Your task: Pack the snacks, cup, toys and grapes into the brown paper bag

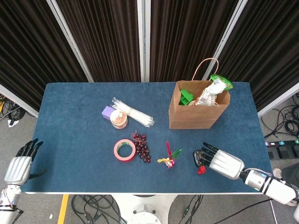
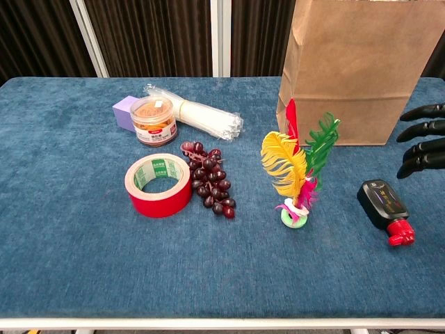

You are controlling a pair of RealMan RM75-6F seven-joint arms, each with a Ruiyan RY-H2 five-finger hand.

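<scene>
Chest view: crinkled brown paper bag (image 2: 351, 69) on napped blue table (image 2: 76, 229).

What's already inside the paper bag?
From the head view, the paper bag holds a green toy and a crinkled silvery snack packet with a green-edged packet poking over the rim. Anything underneath them is hidden.

Bright, even overhead light in both views; shadows are faint. Around the right hand (image 1: 223, 162) focus is sharp, no glare. Curtains stay dark; slight wide-angle bending at edges.
</scene>
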